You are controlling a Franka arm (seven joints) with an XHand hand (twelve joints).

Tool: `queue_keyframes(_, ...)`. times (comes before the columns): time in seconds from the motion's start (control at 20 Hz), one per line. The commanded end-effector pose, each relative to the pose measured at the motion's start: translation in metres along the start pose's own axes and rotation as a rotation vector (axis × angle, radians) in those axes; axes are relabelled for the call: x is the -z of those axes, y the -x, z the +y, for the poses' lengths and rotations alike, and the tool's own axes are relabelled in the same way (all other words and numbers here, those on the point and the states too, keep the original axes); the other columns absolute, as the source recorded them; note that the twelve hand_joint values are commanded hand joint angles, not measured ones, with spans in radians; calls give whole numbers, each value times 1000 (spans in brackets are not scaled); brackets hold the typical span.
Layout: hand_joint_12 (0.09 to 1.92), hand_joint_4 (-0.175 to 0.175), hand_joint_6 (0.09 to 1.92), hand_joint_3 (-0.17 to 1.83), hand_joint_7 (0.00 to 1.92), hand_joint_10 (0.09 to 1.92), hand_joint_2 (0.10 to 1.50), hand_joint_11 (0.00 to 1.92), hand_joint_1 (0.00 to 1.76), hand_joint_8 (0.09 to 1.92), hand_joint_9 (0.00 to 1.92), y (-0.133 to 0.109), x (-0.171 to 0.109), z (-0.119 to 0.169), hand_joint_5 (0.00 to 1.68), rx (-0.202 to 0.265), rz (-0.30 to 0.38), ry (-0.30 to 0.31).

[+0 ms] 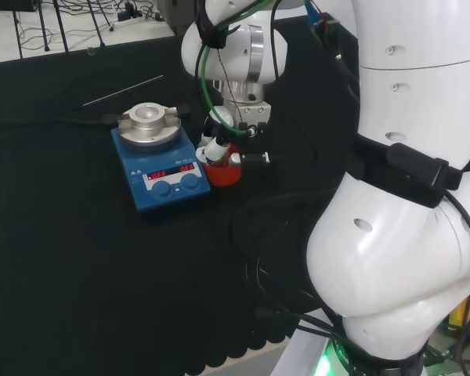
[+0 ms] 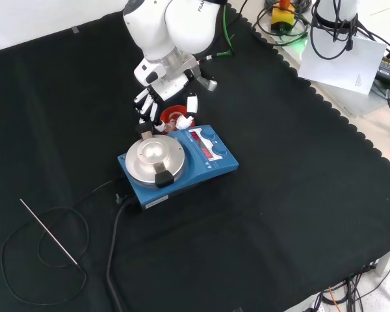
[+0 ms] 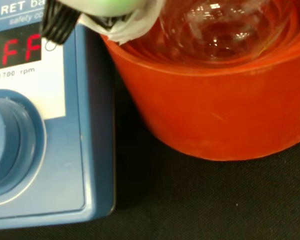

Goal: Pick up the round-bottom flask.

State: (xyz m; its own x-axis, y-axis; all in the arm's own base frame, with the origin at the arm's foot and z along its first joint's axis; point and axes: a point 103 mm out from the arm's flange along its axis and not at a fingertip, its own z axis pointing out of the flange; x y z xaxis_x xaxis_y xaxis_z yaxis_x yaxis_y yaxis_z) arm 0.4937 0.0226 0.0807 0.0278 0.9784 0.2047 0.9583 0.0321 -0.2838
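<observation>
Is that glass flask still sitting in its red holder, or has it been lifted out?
Still in it. In the wrist view the flask's round glass bottom rests inside the red stand, which sits on the black cloth beside the blue stirrer.

Blue hotplate stirrer [image 2: 179,162] is your main obstacle: in front view it stands just below red stand [image 2: 172,114], almost touching it. Hand [image 2: 157,97] sits over stand from above. You get bare tabletop [image 2: 286,162] right of stirrer. Left and below stirrer, black cable [image 2: 114,240] and thin metal rod [image 2: 49,233] lie on cloth.
</observation>
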Motion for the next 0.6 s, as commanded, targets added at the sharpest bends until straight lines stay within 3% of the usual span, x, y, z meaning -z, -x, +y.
queue_keyframes(0.05, 1385, 137, 780, 524, 362, 668, 746, 78, 1059, 674, 597, -1, 0, -1, 1134, 1, -22, 15)
queue_keyframes(0.2, 1370, 172, 813, 716, 404, 631, 650, 111, 1104, 651, 648, -2, 4, -2, 1206, 3, -28, 38)
queue_keyframes(0.6, 1363, 175, 905, 859, 430, 601, 587, 138, 1114, 640, 703, 1, 21, -9, 1199, -23, 53, 78)
